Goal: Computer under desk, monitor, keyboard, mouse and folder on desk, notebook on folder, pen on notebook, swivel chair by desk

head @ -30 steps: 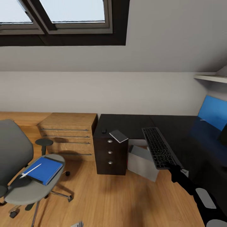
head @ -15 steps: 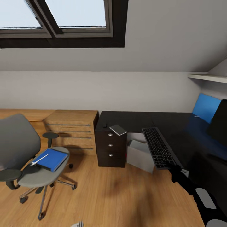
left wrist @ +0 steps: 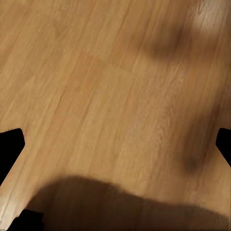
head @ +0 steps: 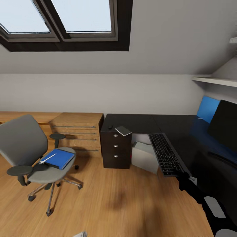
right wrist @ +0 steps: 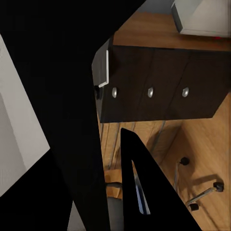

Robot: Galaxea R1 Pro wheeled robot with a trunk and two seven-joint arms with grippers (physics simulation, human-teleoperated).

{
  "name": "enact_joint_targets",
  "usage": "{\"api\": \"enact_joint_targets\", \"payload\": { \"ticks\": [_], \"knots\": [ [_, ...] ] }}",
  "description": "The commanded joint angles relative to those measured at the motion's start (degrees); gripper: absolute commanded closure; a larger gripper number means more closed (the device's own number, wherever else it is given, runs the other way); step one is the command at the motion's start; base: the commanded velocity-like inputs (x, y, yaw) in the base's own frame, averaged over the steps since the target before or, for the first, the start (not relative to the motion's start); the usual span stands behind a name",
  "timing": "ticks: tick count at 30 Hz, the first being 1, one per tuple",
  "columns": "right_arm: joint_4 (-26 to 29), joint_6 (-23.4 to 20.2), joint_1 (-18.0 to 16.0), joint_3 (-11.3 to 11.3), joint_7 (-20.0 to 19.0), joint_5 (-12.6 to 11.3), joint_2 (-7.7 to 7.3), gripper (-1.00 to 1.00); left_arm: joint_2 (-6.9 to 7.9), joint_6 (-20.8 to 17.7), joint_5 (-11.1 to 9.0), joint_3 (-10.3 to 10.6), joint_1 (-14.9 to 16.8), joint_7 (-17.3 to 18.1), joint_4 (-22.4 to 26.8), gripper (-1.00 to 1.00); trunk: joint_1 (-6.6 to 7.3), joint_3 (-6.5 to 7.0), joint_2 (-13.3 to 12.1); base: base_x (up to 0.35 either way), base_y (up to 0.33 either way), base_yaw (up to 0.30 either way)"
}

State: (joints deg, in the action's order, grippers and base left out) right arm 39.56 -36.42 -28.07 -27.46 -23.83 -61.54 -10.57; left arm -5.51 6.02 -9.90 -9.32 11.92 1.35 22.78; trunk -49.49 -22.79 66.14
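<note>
The long black keyboard (head: 165,154) hangs level in the air off the black desk's (head: 138,123) front edge, with my right gripper (head: 181,178) shut on its near end. Its dark underside (right wrist: 62,96) covers much of the right wrist view. The monitor (head: 225,126) stands on the desk at the right. The grey notebook (head: 123,130) and the small mouse (head: 110,126) lie above the desk's drawers (head: 115,149). The grey computer (head: 144,157) sits under the desk. The swivel chair (head: 21,143) at the left carries the blue folder (head: 61,159) with the pen (head: 47,158) on it. My left gripper (left wrist: 115,144) is open over wooden floor.
A light-wood drawer chest (head: 77,133) stands against the wall between the chair and the desk. A blue upright panel (head: 207,108) leans behind the monitor, under a wall shelf (head: 215,80). Bare wooden floor (head: 108,197) stretches between me and the desk.
The whole view has shifted: the camera moved, so the chair and drawers sit farther right and smaller, and the monitor has come into view. The keyboard stays held in the right gripper.
</note>
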Motion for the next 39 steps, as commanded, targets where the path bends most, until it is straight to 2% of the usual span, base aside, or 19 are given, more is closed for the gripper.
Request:
{"api": "enact_joint_targets", "payload": {
  "ticks": [1, 22, 39],
  "knots": [
    [-0.01, -0.5, -0.06, -0.22, 0.03, -0.33, 0.02, 1.0, -0.02, 0.13, -0.56, -0.09, 0.03, 0.14, -0.06, -1.0, 0.02, -0.06, 0.04, -0.169, 0.0, 0.0],
    [-1.09, -0.5, -0.06, -0.22, 0.02, -0.25, 0.08, 1.0, -0.02, 0.13, -0.56, -0.09, 0.03, 0.14, -0.1, -1.0, 0.02, -0.06, 0.04, -0.185, -0.002, 0.0],
    [-1.13, -0.5, -0.06, -0.25, -0.07, -0.25, -0.14, 1.0, -0.03, 0.13, -0.56, -0.09, 0.03, 0.14, -0.08, -1.0, 0.02, -0.06, 0.04, -0.117, -0.161, 0.0]
  ]
}}
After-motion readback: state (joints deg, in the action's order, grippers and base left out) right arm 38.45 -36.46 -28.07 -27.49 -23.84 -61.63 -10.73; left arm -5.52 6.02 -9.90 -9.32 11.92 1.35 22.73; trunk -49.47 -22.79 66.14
